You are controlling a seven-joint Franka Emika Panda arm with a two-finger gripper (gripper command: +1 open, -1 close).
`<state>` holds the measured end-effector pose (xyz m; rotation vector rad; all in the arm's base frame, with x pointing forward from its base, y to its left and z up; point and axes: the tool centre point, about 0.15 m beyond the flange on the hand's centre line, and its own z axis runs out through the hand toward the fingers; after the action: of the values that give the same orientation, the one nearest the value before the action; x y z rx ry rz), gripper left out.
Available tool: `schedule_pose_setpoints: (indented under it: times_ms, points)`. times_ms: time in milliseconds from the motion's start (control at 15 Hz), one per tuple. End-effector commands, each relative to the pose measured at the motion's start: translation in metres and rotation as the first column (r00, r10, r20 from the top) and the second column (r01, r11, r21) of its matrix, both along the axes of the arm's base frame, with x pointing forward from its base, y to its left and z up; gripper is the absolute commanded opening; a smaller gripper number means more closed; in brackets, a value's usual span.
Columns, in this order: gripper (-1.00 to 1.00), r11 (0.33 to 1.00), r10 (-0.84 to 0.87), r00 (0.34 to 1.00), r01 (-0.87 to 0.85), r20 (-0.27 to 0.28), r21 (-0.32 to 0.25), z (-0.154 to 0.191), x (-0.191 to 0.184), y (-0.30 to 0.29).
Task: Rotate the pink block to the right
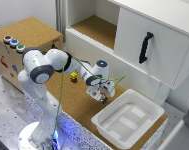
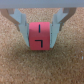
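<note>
The pink block is a small pinkish-red cube with dark line marks on its face, held a little above the cork tabletop. In the wrist view it sits squarely between my gripper's two light grey fingers, which press against its sides. In the exterior view my gripper is a little above the cork surface, just beside the white tray's near corner, and a bit of the pink block shows between the fingers there.
A white tray stands on the exterior view's right of the gripper. A small yellow block sits behind the arm. A white cabinet with a black handle rises at the back; a cork box with buttons is on the exterior view's left.
</note>
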<state>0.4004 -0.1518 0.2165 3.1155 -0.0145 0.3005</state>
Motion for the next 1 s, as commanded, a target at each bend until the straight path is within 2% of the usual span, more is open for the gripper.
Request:
schedule_pose_setpoints:
  times_ms: [0,200,333,467,533,667,733,933]
  points:
    - [-1.00,0.999,-0.031,0.999,0.032,0.023,-0.042,0.025,-0.008,0.015]
    - [-1.00,0.988,-0.136,0.991,0.135,-0.018,-0.071,0.021,-0.014,0.011]
    - [-1.00,0.980,-0.194,0.981,0.192,-0.027,-0.050,0.020,-0.016,0.010]
    - [-1.00,0.968,-0.247,0.968,0.244,-0.051,-0.054,0.024,-0.013,0.015]
    - [-1.00,0.963,-0.265,0.964,0.263,-0.032,-0.060,0.028,-0.013,0.020]
    - [-1.00,0.944,-0.324,0.945,0.322,-0.035,-0.068,0.028,-0.014,0.026]
    - [-1.00,0.929,-0.362,0.932,0.359,-0.026,-0.091,0.024,-0.016,0.029]
    - [-1.00,0.863,-0.501,0.865,0.495,-0.043,-0.104,0.013,-0.020,0.042]
